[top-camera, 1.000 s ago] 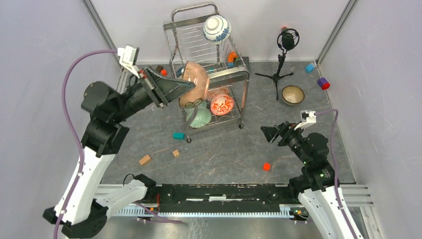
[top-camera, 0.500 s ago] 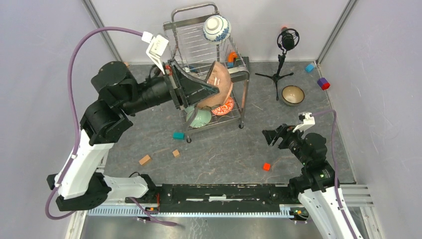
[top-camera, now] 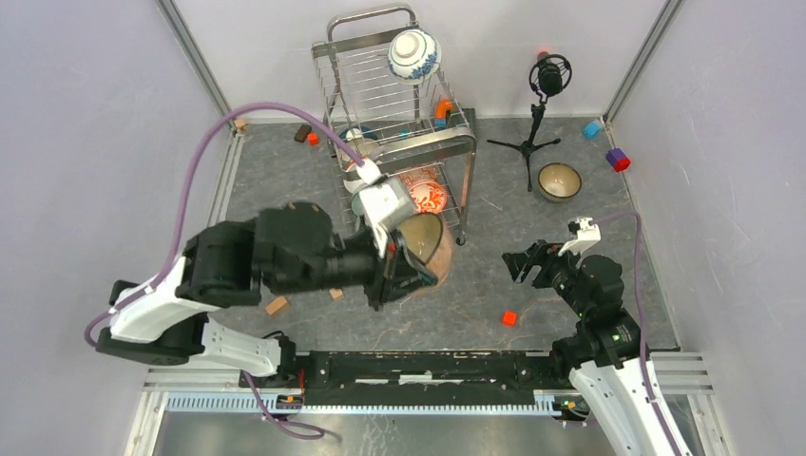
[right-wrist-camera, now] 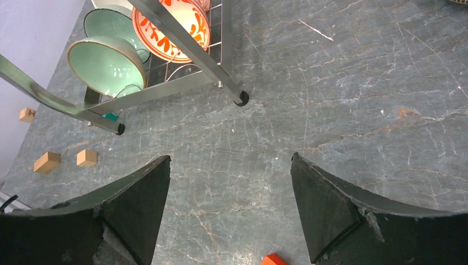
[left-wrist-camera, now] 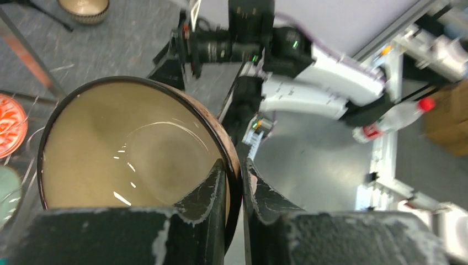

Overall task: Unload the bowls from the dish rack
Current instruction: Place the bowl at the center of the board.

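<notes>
My left gripper is shut on the rim of a brown bowl with a tan inside, held tilted above the table in front of the dish rack. One finger is inside the rim and one outside. A blue-and-white bowl sits on the rack's top tier. On the lower tier stand a red-and-white floral bowl and pale green bowls. Another brown bowl rests on the table at the right. My right gripper hangs open over bare table.
A black microphone tripod stands right of the rack. Small blocks lie about: red, tan, blue, purple and red. The rack's feet stand just ahead of my right gripper. Grey walls close in both sides.
My left arm has swung the brown bowl out of the rack and down toward the near middle of the table. The right gripper has barely moved.
</notes>
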You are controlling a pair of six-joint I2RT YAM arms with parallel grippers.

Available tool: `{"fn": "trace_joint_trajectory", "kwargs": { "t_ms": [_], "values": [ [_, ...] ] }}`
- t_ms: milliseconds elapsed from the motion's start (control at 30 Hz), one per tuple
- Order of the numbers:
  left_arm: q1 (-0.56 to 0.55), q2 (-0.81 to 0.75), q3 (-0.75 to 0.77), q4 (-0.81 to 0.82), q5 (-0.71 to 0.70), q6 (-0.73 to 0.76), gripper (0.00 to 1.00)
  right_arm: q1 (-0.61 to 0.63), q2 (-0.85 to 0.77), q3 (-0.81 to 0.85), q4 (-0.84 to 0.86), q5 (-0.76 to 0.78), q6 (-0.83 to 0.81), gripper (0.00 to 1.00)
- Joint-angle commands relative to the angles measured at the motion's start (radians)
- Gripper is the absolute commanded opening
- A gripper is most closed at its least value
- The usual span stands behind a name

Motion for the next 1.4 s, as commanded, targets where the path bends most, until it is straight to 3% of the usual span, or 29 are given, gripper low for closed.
{"fn": "trace_joint_trajectory", "kwargs": {
  "t_ms": [0,233,400,800,1033,1367],
  "values": [
    [-0.197,0.005,-0.042,-0.028,-0.415,0.162,0.02,-0.004,-0.016,0.039,-0.042,-0.007,-0.026,0.86],
    [-0.359,-0.038,-0.296,-0.011,-0.656,0.188,0.02,-0.002,-0.075,-0.052,-0.045,-0.074,-0.005,0.85],
    [-0.418,-0.067,-0.499,0.066,-0.712,0.224,0.02,-0.003,-0.077,-0.074,-0.049,-0.090,-0.015,0.86],
    [-0.422,-0.155,-0.914,0.441,-0.648,0.524,0.02,-0.004,0.097,-0.051,0.052,-0.115,-0.045,0.86],
    [-0.422,-0.109,-1.034,0.535,-0.569,0.657,0.02,0.021,0.204,0.015,0.050,-0.114,-0.105,0.84],
    [-0.420,0.034,-1.120,0.661,-0.475,0.794,0.02,0.202,0.353,0.092,0.051,0.040,-0.149,0.85]
  ]
}}
